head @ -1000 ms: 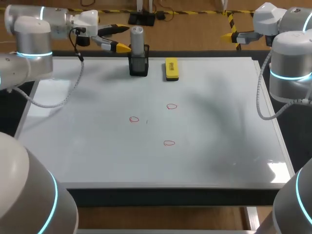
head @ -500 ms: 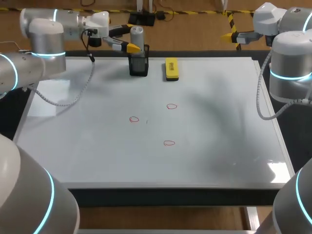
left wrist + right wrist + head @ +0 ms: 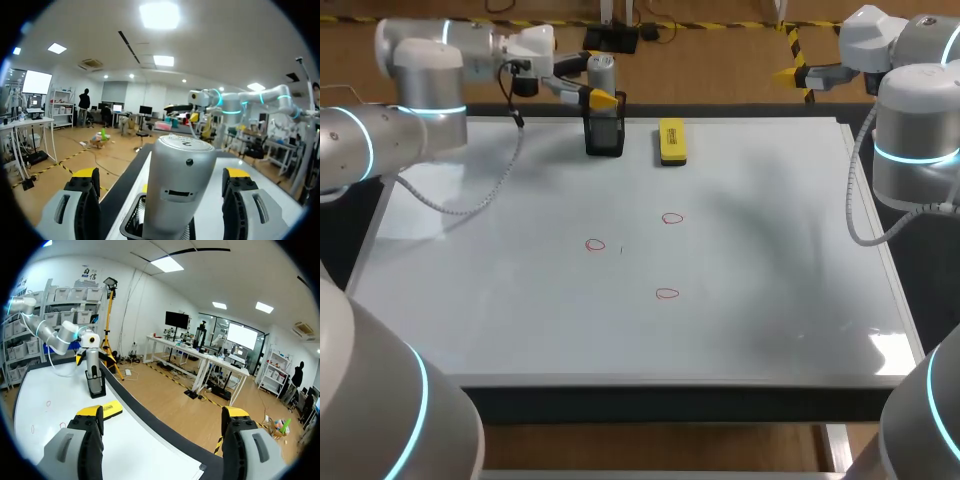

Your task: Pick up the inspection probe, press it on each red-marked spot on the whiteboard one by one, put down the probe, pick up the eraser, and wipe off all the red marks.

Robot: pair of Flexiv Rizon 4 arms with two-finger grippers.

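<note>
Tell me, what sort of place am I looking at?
Probably a robotics test lab: a left arm and right arm flank a whiteboard bearing red marks, with a probe in its holder and a yellow eraser.

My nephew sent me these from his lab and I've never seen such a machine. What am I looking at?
These are two robot arms at a table, each ending in a two-fingered gripper with yellow tips. The wide picture comes from a fixed camera above and behind the robot; the two round ones from cameras on the wrists, looking out along the fingers. On the table lies a whiteboard with three small red circles drawn on it. At its far edge a silver-grey cylindrical inspection probe stands upright in a black holder, with a yellow block eraser beside it. The left gripper is open, one finger on each side of the probe with gaps showing, so nothing is held. The right gripper is open and empty, beyond the board's far right corner.
</note>
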